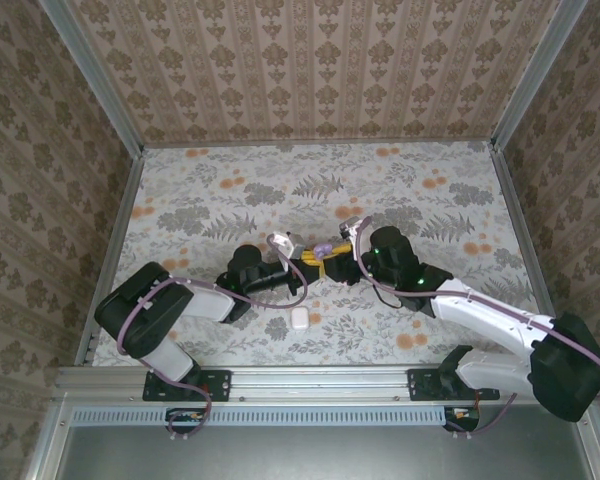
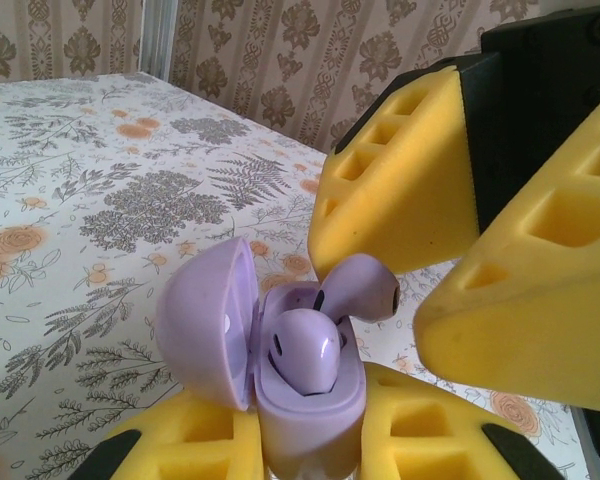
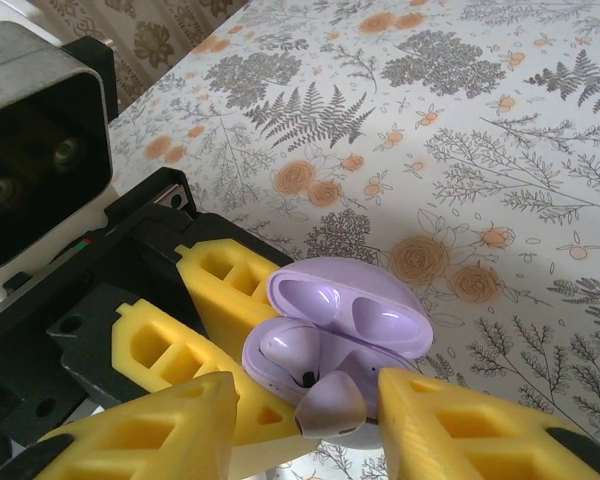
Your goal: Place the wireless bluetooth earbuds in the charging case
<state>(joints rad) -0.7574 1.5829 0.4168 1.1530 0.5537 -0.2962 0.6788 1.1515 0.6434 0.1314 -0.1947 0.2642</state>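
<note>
The charging case (image 2: 305,400) is lilac, not white, and its hinged lid (image 2: 205,320) stands open. My left gripper (image 2: 305,445) is shut on the case body, a yellow finger (image 2: 180,445) on each side. One lilac earbud (image 2: 305,350) sits in its slot. The second earbud (image 3: 330,400) leans with its stem in the other slot and its head sticking out. It lies between the fingers of my right gripper (image 3: 308,420), against one finger (image 3: 450,420) and apart from the other. In the top view both grippers meet mid-table at the case (image 1: 323,249).
A small white rounded object (image 1: 299,318) lies on the floral tabletop (image 1: 430,200) near the front edge, just right of the left arm. Patterned walls (image 1: 310,70) close in the table on three sides.
</note>
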